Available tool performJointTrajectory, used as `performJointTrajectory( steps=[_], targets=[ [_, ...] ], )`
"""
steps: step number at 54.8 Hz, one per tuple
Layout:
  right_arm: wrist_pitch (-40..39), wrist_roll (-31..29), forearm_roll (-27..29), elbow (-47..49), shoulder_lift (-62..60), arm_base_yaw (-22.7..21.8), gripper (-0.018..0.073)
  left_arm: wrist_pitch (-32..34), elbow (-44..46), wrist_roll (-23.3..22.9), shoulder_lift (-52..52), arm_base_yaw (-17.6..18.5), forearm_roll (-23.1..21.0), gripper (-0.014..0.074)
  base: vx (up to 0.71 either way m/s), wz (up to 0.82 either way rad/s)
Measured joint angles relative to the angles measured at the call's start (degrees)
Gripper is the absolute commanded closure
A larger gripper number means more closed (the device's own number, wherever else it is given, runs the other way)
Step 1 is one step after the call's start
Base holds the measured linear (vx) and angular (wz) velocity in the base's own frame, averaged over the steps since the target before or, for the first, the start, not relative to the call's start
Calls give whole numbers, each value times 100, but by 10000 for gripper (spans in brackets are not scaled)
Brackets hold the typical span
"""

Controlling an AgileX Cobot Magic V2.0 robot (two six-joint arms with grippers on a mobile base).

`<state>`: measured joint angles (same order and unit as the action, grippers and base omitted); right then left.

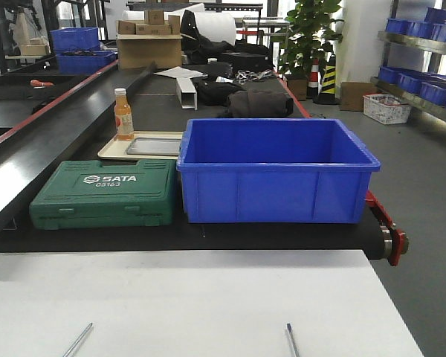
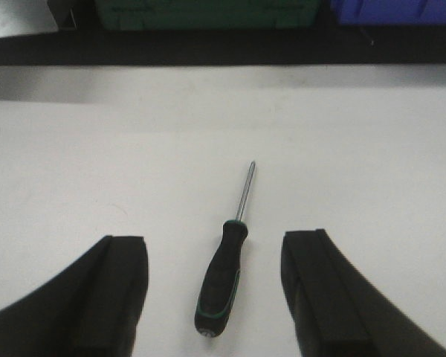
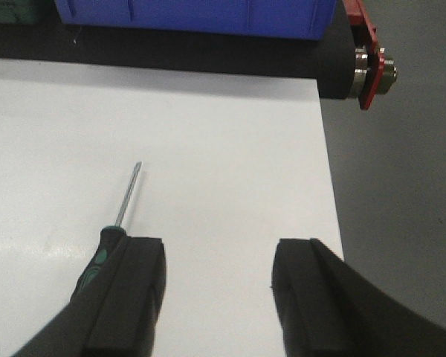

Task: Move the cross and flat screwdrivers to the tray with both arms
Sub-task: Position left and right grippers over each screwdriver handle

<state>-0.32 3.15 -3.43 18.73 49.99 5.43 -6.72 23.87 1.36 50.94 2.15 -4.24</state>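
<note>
My left fingers [image 2: 123, 286] are spread wide and empty, one on either side of the first screwdriver [image 2: 224, 279], which lies flat on the white desk [image 2: 134, 149]. My right fingers [image 3: 134, 290] are just as wide and empty. One of them partly hides the handle of the second screwdriver [image 3: 126, 197]. The grey tray [image 1: 154, 146] sits well behind, near an orange bottle [image 1: 123, 115].

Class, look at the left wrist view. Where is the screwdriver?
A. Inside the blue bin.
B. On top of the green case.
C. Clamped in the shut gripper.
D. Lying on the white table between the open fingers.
D: the screwdriver lies flat on the white table, in the gap between the spread fingers of the left gripper, touched by neither.
</note>
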Motion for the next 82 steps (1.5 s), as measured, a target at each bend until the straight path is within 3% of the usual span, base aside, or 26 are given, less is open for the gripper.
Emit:
performJointTrajectory(
  steps=[16, 41, 52, 82],
  targets=[
    [599, 204, 0, 0, 505, 0, 115, -1219, 1613, 1324, 2216, 0, 22, 57, 0, 0],
    [669, 284, 0, 6, 535, 0, 115, -3409, 4495, 2189, 5550, 0, -22, 57, 0, 0],
    [669, 284, 0, 6, 535, 0, 115, -3646, 5114, 2292, 6185, 0, -89, 57, 0, 0],
    [722, 290, 0, 30, 556, 0, 128, -3849, 5184, 2455, 6926, 0, -293, 90, 0, 0]
  ],
)
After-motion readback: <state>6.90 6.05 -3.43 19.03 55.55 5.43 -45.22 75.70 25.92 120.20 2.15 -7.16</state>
